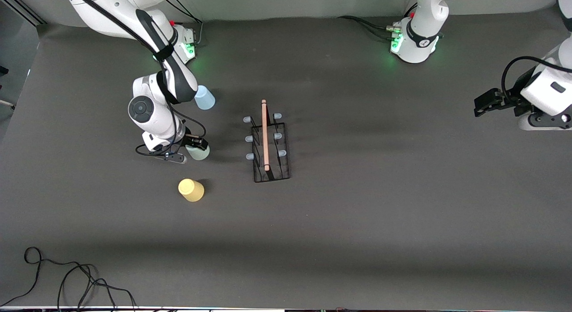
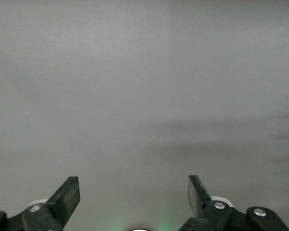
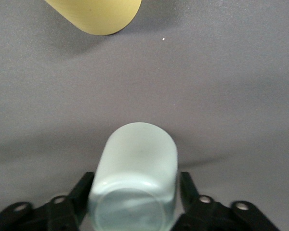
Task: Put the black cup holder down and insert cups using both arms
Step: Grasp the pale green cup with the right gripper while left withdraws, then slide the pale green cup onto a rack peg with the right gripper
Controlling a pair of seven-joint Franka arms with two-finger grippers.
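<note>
The right hand (image 3: 135, 211) is sitting low at the counter (image 1: 357, 236) with its fingers bracketing the mint green cup (image 3: 135, 183); the fingers appear to be touching both sides, so the hand is judged to be gripping that cup. The cup is standing mouth-down, between the light blue cup (image 1: 204, 98) and the yellow cup (image 1: 191, 190), on the right arm's side of the black cup holder (image 1: 268, 144).

For the step in hand, the operator is advised to be keeping the grip centred on the cup wall, lifting straight up, then carrying the cup toward a free prong.

The holder is standing upright mid-counter, all six prongs bare. The yellow cup is lying nearer to the front camera, apart from the hand; the blue cup is partly hidden by the right arm. Neither is blocking the path to the holder.

The left hand (image 2: 135, 202) is waiting, open and empty, at the left arm's end of the counter
</note>
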